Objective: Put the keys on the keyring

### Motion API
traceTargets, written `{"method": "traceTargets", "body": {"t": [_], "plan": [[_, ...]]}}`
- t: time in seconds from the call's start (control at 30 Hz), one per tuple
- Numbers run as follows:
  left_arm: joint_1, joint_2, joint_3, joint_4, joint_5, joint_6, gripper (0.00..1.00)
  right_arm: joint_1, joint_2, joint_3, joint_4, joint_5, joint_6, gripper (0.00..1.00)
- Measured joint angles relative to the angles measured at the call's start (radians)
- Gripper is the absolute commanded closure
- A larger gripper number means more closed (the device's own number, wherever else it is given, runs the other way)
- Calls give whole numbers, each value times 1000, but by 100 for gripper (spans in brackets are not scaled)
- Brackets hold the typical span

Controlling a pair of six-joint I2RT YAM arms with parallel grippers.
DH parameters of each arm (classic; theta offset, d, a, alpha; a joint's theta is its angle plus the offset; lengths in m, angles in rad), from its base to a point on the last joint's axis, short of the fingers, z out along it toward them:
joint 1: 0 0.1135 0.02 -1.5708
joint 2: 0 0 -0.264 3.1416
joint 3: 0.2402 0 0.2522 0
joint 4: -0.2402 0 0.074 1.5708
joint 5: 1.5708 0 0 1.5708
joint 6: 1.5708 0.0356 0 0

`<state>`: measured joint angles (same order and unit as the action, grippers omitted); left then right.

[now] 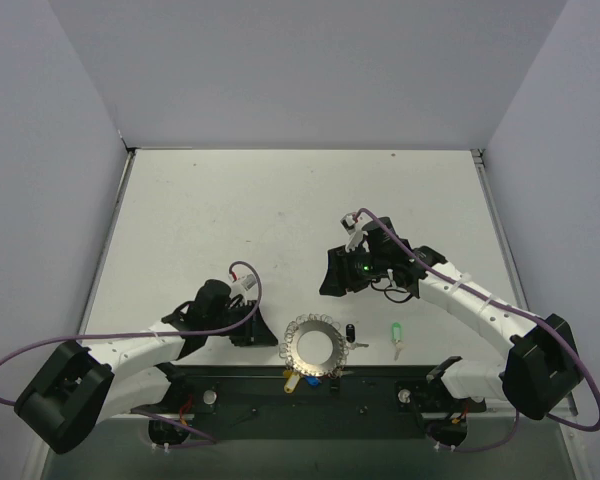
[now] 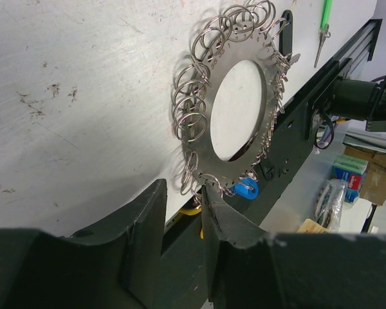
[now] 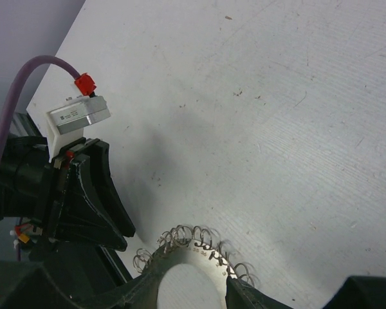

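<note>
The keyring [image 1: 315,345], a silvery disc with small wire loops round its rim, lies flat near the table's front edge. A green key [image 1: 396,333] and a black-headed one [image 1: 351,332] lie loose to its right. A yellow key [image 1: 290,380] and a blue key [image 1: 310,381] hang at its near rim. My left gripper [image 1: 255,328] is low at the ring's left side, open, with one fingertip [image 2: 211,193] just short of the keyring [image 2: 209,112] rim and nothing between the jaws. My right gripper [image 1: 340,275] hovers behind the ring, open and empty; the keyring [image 3: 206,251] shows between its fingers.
The black mounting rail [image 1: 310,400] runs along the near table edge just below the ring. White walls close in the table on the left, back and right. Purple cables loop off both arms.
</note>
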<state>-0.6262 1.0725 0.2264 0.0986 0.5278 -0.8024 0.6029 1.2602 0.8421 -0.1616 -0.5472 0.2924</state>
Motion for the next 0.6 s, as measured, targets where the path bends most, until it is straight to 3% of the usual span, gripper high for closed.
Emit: {"method": "traceTargets", "body": {"t": [0.37,0.6], "plan": [[-23,101,0,66,1,-1,66,0,0,-3,10,-12,0,54],[-41,159,1,120,11,0,74,0,0,-9,11,-17,0,54]]}}
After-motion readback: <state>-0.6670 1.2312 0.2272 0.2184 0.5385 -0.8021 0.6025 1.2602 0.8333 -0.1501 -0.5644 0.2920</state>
